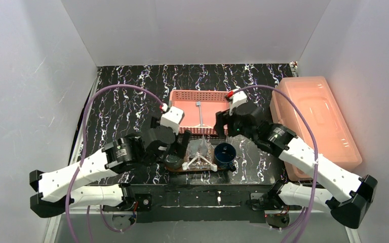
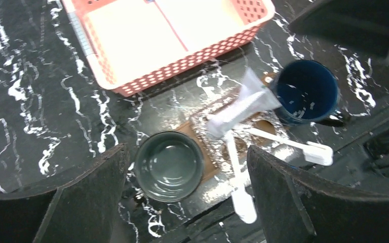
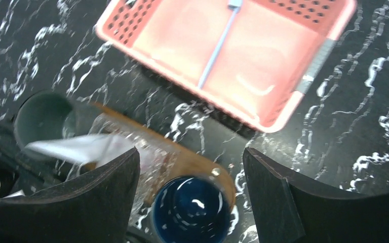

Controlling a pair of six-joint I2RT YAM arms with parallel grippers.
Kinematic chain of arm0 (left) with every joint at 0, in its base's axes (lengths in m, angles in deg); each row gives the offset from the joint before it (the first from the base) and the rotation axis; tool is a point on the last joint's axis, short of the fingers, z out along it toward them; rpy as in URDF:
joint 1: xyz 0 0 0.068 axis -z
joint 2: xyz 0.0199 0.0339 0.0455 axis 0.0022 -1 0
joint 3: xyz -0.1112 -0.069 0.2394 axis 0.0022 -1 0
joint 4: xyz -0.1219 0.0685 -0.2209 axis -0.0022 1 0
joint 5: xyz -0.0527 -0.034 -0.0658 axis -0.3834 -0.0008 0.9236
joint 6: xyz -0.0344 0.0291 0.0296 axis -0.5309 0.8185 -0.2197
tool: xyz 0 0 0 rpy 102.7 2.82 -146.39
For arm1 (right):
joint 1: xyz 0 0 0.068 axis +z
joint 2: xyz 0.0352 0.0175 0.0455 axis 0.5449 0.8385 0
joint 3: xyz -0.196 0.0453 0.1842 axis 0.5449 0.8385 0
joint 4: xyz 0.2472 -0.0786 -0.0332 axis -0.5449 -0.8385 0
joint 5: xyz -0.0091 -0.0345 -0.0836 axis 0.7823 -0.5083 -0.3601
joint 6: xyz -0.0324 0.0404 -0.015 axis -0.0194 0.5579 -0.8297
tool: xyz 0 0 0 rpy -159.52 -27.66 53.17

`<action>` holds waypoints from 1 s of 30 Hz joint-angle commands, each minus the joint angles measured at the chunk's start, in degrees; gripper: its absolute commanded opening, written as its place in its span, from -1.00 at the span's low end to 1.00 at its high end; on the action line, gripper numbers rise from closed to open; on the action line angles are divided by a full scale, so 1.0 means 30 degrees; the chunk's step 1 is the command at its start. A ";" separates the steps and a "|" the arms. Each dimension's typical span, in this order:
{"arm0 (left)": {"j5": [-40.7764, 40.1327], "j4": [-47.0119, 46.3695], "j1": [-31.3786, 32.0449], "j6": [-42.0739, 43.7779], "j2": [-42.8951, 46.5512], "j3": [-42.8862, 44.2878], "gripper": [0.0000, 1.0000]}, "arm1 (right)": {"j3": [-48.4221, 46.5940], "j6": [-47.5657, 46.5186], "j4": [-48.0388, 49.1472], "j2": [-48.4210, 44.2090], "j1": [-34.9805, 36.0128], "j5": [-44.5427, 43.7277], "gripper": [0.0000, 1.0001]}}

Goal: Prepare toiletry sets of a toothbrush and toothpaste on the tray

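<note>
The brown wooden tray [image 1: 207, 169] lies near the table's front edge, between the arms. A grey cup [image 2: 168, 164] stands on its left end and a dark blue cup [image 3: 190, 212] on its right end. Between the cups a white toothpaste tube [image 2: 240, 109] lies across two white toothbrushes [image 2: 235, 172] that splay towards the front edge. Another pale toothbrush [image 3: 218, 45] lies in the pink basket [image 3: 263, 109]. My left gripper [image 2: 185, 167] hangs open above the grey cup. My right gripper [image 3: 191, 172] hangs open above the blue cup. Neither holds anything.
The pink perforated basket [image 1: 182, 98] sits just behind the tray. A large translucent pink lidded box [image 1: 316, 121] fills the right side of the table. White walls close in the left, back and right. Shiny clear wrapping lies on the tray's middle.
</note>
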 commanded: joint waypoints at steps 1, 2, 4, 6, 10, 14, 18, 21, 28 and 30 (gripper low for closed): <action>0.1345 0.1577 -0.2444 0.0663 0.0953 0.0925 0.71 | -0.0543 -0.0389 0.1215 0.0248 -0.3578 0.2863 0.65; 0.1564 0.1761 -0.3034 0.0732 0.1091 0.0909 0.72 | -0.0602 -0.0391 0.1171 0.0473 -0.4123 0.3208 0.65; 0.2269 0.2145 -0.4413 0.0804 0.1322 0.0809 0.73 | -0.0611 -0.0363 0.1296 0.0693 -0.5250 0.4199 0.66; 0.3258 0.2390 -0.5872 0.0838 0.1498 0.0566 0.74 | -0.0331 -0.0171 0.1909 0.0611 -0.6391 0.5251 0.67; 0.4540 0.2451 -0.8423 0.1065 0.1954 -0.0196 0.74 | 0.0050 -0.0030 0.2562 0.0590 -0.8833 0.7073 0.70; 0.5131 0.2347 -0.9990 0.1341 0.2468 -0.0563 0.77 | 0.0495 -0.0027 0.2899 0.0782 -1.1199 0.8992 0.72; 0.5309 0.2721 -1.0734 0.1200 0.2760 -0.0992 0.81 | 0.1195 0.0313 0.3424 0.0017 -1.1767 0.9734 0.73; 0.5311 0.2684 -1.0756 0.0897 0.3229 -0.1623 0.94 | 0.1732 0.0524 0.3469 -0.1064 -1.1768 0.8818 0.91; 0.5578 0.2547 -1.0763 0.0641 0.3919 -0.2727 0.97 | 0.2008 0.0391 0.2386 -0.2642 -1.1768 0.7439 0.97; 0.5503 0.2352 -1.0748 0.0658 0.4198 -0.2934 0.97 | 0.2010 0.0391 0.2076 -0.2789 -1.1753 0.7098 0.97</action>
